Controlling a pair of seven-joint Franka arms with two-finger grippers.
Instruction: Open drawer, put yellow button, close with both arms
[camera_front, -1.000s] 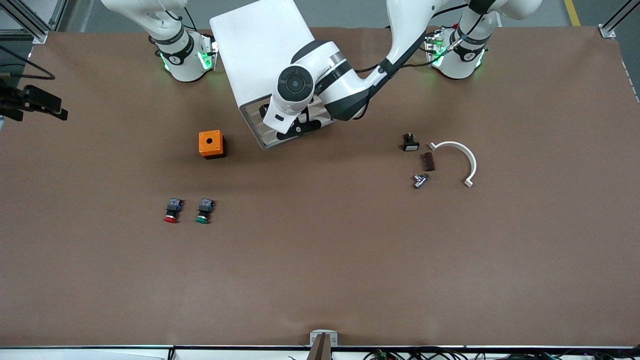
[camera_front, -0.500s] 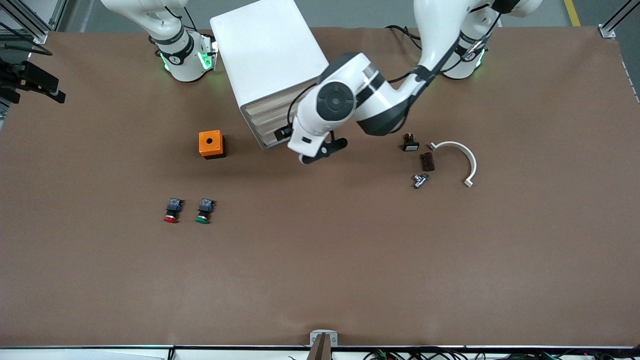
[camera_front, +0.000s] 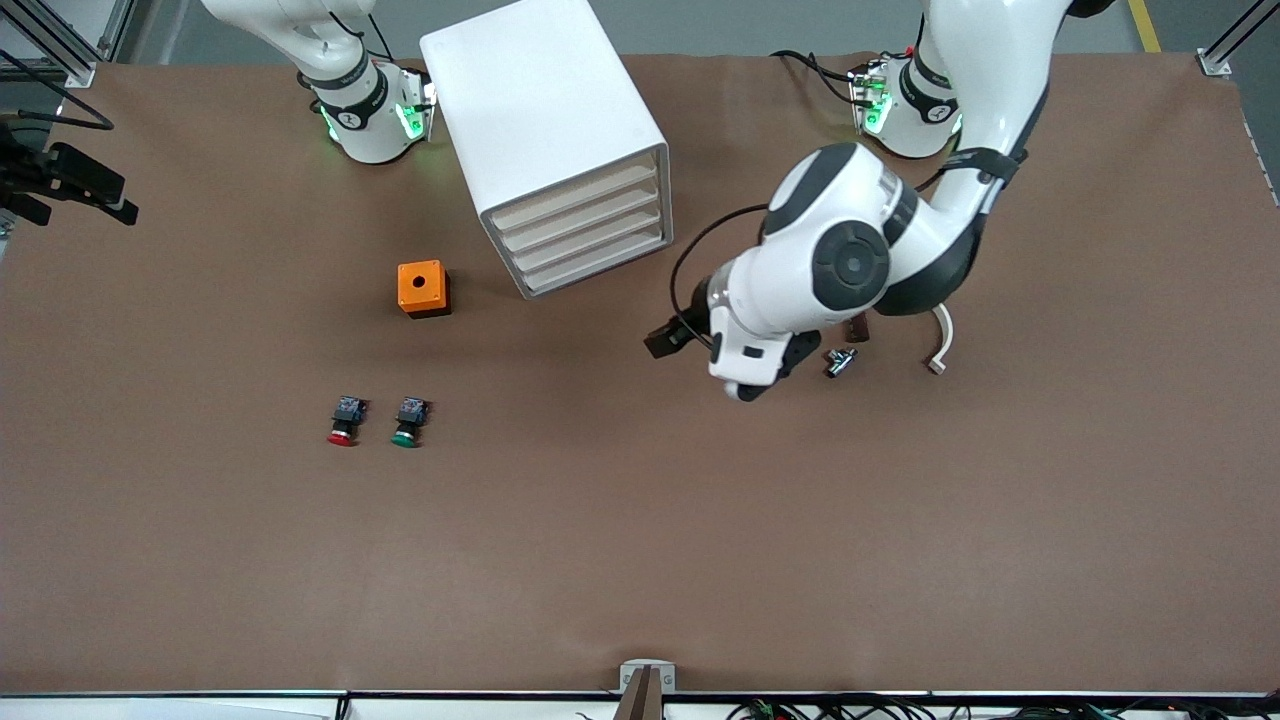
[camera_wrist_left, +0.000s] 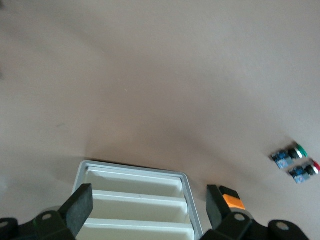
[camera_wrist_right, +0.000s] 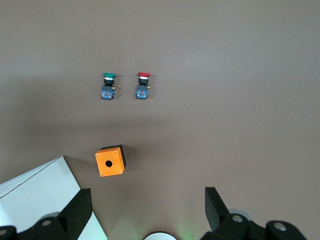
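Now all four drawer fronts (camera_front: 585, 225) of the white cabinet (camera_front: 530, 90) sit pushed in and flush, so the drawer is shut. The yellow button shows in none of the views, and I cannot tell where it is.

The left arm (camera_front: 850, 265) reaches from its base over the table (camera_front: 640, 560). Its left pincer (camera_wrist_left: 147, 197) hangs in front of the drawer fronts, well apart from them and more toward the left arm's end of the table. Its fingers (camera_wrist_left: 80, 205) stand wide and hold nothing. In the left wrist view the cabinet front lies between the two fingers, but farther off.

The right arm (camera_front: 340, 90) waits near its base. The right pincer (camera_wrist_right: 147, 200) is high over the table, also wide and empty, and looks down on an orange box (camera_front: 423, 288).

A red button (camera_front: 343, 420) and a green button (camera_front: 408, 421) lie side by side, nearer to the front camera than the box. A small metal part (camera_front: 840, 360) and a white curved piece (camera_front: 940, 340) lie just beside the left arm's wrist
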